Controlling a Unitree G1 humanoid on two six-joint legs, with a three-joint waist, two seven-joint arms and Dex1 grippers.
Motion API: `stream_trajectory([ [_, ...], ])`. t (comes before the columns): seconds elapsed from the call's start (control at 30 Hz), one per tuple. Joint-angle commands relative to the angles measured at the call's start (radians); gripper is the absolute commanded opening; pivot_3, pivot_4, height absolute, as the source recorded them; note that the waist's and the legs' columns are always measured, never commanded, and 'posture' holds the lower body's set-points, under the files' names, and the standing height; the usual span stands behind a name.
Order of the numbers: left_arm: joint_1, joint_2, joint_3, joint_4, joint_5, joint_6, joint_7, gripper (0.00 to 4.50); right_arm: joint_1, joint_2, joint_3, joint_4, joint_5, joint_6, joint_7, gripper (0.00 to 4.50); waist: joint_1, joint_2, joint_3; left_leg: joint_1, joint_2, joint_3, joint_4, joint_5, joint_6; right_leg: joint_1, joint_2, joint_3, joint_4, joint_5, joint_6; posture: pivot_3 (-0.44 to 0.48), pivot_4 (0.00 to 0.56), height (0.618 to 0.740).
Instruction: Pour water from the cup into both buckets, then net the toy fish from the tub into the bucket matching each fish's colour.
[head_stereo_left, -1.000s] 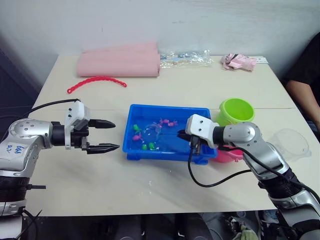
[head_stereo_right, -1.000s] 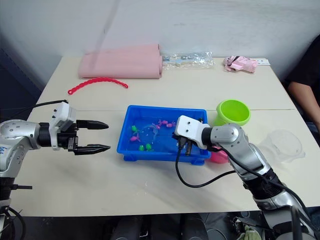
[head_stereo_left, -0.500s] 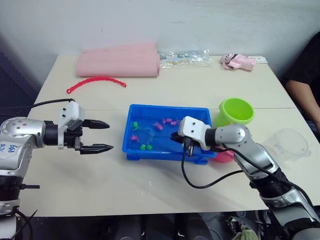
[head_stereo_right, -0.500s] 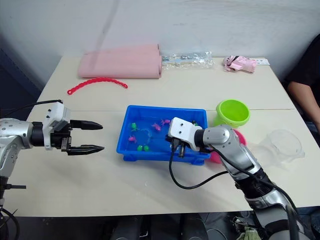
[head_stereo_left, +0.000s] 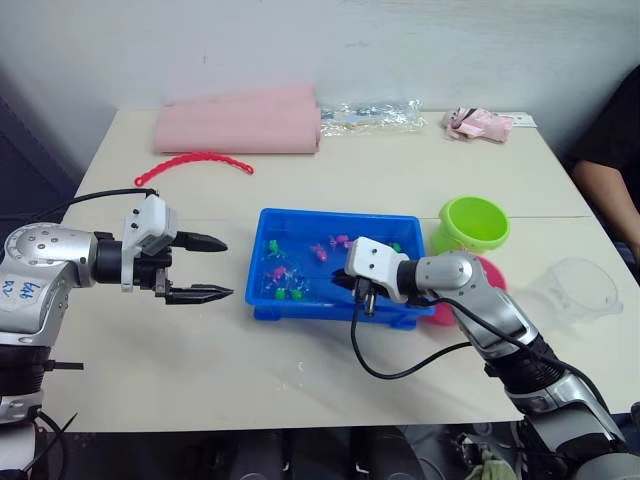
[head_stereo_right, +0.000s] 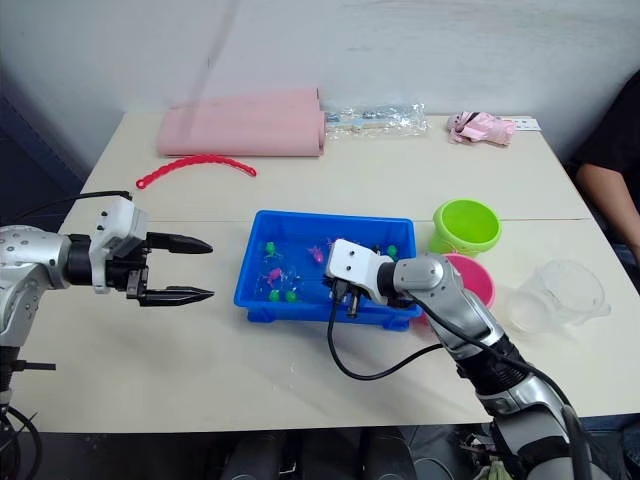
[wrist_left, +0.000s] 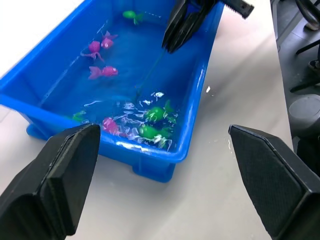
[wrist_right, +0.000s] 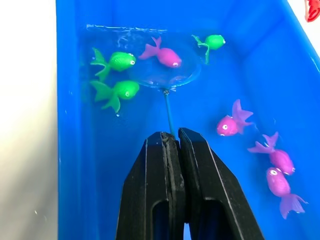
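Observation:
The blue tub (head_stereo_left: 338, 214) holds water and several pink and green toy fish. My right gripper (wrist_right: 172, 136) is shut on the thin handle of the net (wrist_right: 169, 111), low over the tub's near side. The net's hoop (wrist_right: 145, 75) lies in the water at the tub's left end, with a pink fish (wrist_right: 163, 56) inside its outline and two green fish (wrist_right: 120, 61) beside it. My left gripper (head_stereo_left: 212, 267) is open, hovering over the table left of the tub. The green bucket (head_stereo_left: 473, 222) and pink bucket (head_stereo_right: 470, 280) stand right of the tub. The clear cup (head_stereo_left: 573, 290) is farther right.
At the back lie a pink foam roll (head_stereo_left: 238, 125), a red beaded strip (head_stereo_left: 195, 160), a clear plastic bag (head_stereo_left: 370, 115) and a pink cloth (head_stereo_left: 478, 122). A person (head_stereo_left: 610, 160) sits at the right edge. A black cable (head_stereo_left: 400, 370) loops onto the table under my right arm.
My right gripper has moved the net slightly leftward in the tub, uncovering more of the pink bucket. My left gripper stays open and has barely moved.

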Motion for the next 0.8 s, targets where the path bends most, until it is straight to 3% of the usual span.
stream_trajectory([
  [0.03,-0.029,0.004,-0.007,0.018,0.013,-0.02,-0.017,4.47,-0.008,0.011,-0.064,-0.068,0.063,0.061,0.002,0.0,0.0,0.0,0.0,0.0,0.0,0.0,0.0,0.0,0.0,0.0,0.0,0.0,0.0,0.0,0.0,0.0,0.15,0.738],
  [0.4,-0.089,-0.045,-0.048,0.062,0.017,-0.048,-0.04,4.47,0.038,-0.033,-0.208,-0.217,0.223,0.287,-0.022,0.0,0.002,0.0,0.0,0.0,0.0,0.0,0.0,0.0,0.0,0.0,0.0,0.0,0.0,0.0,0.0,0.0,0.15,0.738],
  [0.63,-0.169,-0.138,-0.055,0.07,-0.026,0.01,-0.028,4.47,0.12,-0.121,-0.329,-0.343,0.305,0.357,-0.046,0.0,0.006,0.0,0.0,-0.001,0.0,0.0,0.0,0.0,0.0,0.0,0.0,0.0,0.0,0.0,0.0,0.0,0.15,0.738],
  [0.8,-0.234,-0.229,-0.084,0.083,-0.038,0.058,-0.007,4.47,0.232,-0.206,-0.503,-0.462,0.373,0.406,-0.074,0.0,0.01,0.0,0.0,-0.001,-0.001,-0.001,0.0,0.0,0.0,0.0,0.0,-0.001,-0.001,0.0,0.0,0.0,0.15,0.738],
])
